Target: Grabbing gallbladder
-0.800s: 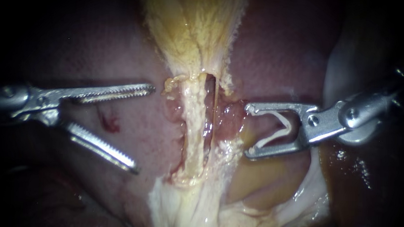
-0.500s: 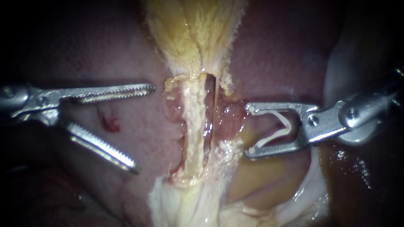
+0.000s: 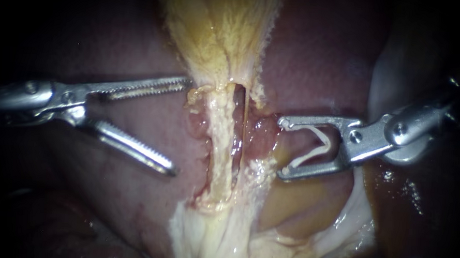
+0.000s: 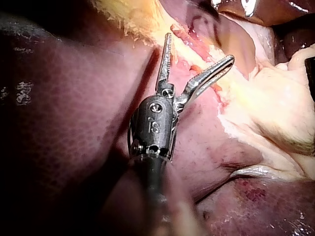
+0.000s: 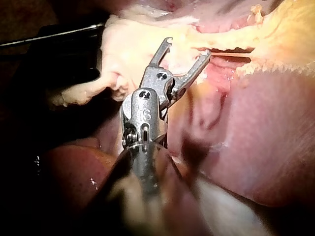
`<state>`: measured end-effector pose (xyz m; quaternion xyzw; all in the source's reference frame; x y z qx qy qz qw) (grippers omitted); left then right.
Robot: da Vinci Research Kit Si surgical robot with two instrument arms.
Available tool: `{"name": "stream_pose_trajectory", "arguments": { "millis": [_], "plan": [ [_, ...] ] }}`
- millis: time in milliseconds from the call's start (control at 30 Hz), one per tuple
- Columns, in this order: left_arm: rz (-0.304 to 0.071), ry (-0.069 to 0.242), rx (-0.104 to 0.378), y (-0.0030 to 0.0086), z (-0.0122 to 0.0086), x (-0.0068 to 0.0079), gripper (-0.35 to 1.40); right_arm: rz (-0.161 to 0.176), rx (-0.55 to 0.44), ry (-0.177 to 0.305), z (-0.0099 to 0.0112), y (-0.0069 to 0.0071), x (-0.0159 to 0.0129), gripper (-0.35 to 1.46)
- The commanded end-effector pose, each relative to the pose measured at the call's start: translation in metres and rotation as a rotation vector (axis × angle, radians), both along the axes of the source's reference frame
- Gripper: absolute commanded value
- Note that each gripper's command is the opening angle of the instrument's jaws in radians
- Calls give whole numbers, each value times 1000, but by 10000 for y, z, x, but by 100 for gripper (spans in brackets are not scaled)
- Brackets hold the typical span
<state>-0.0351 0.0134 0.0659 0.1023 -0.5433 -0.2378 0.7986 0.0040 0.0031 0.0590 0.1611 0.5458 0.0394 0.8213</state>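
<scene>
The yellow gallbladder [image 3: 221,35] hangs down the middle and narrows to a pale tube [image 3: 220,144], with a thinner strand [image 3: 246,119] beside it. My left instrument [image 3: 181,126] comes in over the liver [image 3: 133,202] with its toothed jaws open. The upper jaw's tip reaches the gallbladder's lower left edge and nothing lies between the jaws. The left wrist view shows the same open jaws [image 4: 199,48] just short of the yellow tissue [image 4: 133,17]. My right instrument [image 3: 282,147] stands beside the tubes, its jaws wide apart and holding a white clip [image 3: 317,146]; the right wrist view also shows this instrument [image 5: 187,46].
Dark red liver [image 3: 316,55] surrounds the gallbladder on both sides. Pale fatty tissue [image 3: 220,237] spreads below the tubes, with a brownish pocket [image 3: 294,204] under the right instrument. A whitish fold [image 3: 393,63] rises behind the right shaft.
My left instrument has moved right and up towards the gallbladder's narrow end, jaws still open, and now covers a red spot on the liver. The right instrument has stayed put.
</scene>
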Motion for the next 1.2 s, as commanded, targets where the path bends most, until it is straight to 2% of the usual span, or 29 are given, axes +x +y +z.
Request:
{"name": "stream_pose_trajectory", "arguments": {
  "millis": [33, 200, 400, 467, 633, 800, 1000, 1200],
  "plan": [
    [-2, 5, 1, 2, 2, 0, 126, 0, 0, 0, 0, 0, 0, 50],
    [-15, 29, 4, 11, 11, -1, 123, 0, 0, 0, 0, 0, 0, 50],
    [-36, 46, 32, 18, 21, -6, 115, 2, 5, -2, 0, 0, 0, 50],
    [-44, 51, 49, 18, 23, -7, 110, 2, 5, -2, 0, 0, 1, 50],
    [-54, 81, 85, 16, 29, -10, 85, 3, 5, -2, 0, 0, 1, 50],
    [-63, 96, 100, 14, 35, -10, 78, 2, 5, -2, 0, 0, 1, 50],
    [-78, 99, 113, 15, 32, -15, 78, 3, 5, -2, 0, 0, 1, 50],
    [-118, 107, 141, 20, 18, -17, 63, 2, 5, -2, 0, 0, 1, 50]
  ]
}}
